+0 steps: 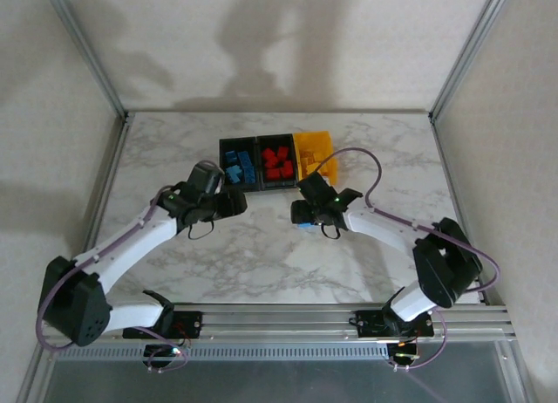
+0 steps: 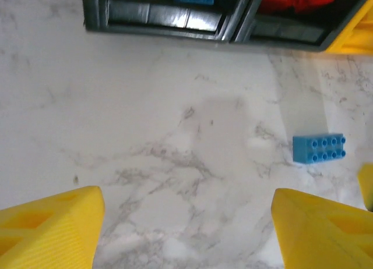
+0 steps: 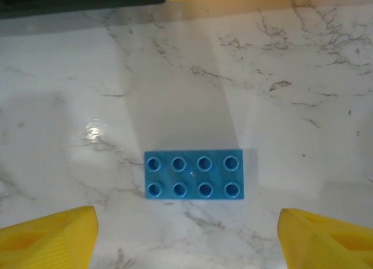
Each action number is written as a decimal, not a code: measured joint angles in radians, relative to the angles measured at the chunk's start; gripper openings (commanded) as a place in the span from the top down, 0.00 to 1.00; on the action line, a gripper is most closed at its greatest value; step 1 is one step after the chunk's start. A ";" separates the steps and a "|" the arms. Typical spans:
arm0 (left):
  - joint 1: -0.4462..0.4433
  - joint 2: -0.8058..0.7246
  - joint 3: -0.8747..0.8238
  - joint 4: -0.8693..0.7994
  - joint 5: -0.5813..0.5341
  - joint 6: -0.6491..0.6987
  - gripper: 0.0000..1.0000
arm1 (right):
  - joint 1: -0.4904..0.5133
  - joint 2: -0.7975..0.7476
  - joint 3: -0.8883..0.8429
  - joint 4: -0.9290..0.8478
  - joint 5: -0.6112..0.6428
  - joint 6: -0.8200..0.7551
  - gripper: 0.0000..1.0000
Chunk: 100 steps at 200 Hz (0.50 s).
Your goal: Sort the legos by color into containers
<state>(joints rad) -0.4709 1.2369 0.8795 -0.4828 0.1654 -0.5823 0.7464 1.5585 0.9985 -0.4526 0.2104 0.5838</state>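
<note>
i have both pincers low over the counter [image 1: 261, 263], just in front of the row of three joined containers. the left pincer [image 2: 186, 199] has its yellow fingers [image 2: 52, 228] spread wide apart with only bare marble between them. the right pincer [image 3: 185, 219] is likewise wide apart and grips nothing.

one blue lego [image 3: 193, 174] lies flat on the counter, studs up, ahead of the right pincer's fingers and roughly centred between them, touching neither. on the left wrist camera the same brick sits off to the right, near the right-hand finger. from above it peeks out under the right pincer [image 1: 302, 213], close to the front of the containers.

the left black container [image 1: 220, 159] holds blue legos [image 1: 240, 163]. the middle black container [image 1: 277, 139] holds red legos [image 1: 279, 161]. the yellow container [image 1: 331, 167] sits at the right end of the row, and i cannot make out its contents against its own colour.
</note>
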 measured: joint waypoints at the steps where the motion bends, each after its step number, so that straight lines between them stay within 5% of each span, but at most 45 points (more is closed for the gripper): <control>1: 0.000 -0.002 -0.003 0.001 0.000 -0.002 0.22 | -0.001 0.002 0.000 0.001 0.000 -0.001 0.19; 100: -0.002 -0.129 -0.100 0.031 0.023 -0.070 0.22 | -0.031 0.206 0.064 0.095 -0.032 -0.023 0.27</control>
<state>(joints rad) -0.4728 1.1076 0.7795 -0.4522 0.1883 -0.6521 0.7151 1.7645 1.0630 -0.3573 0.1787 0.5610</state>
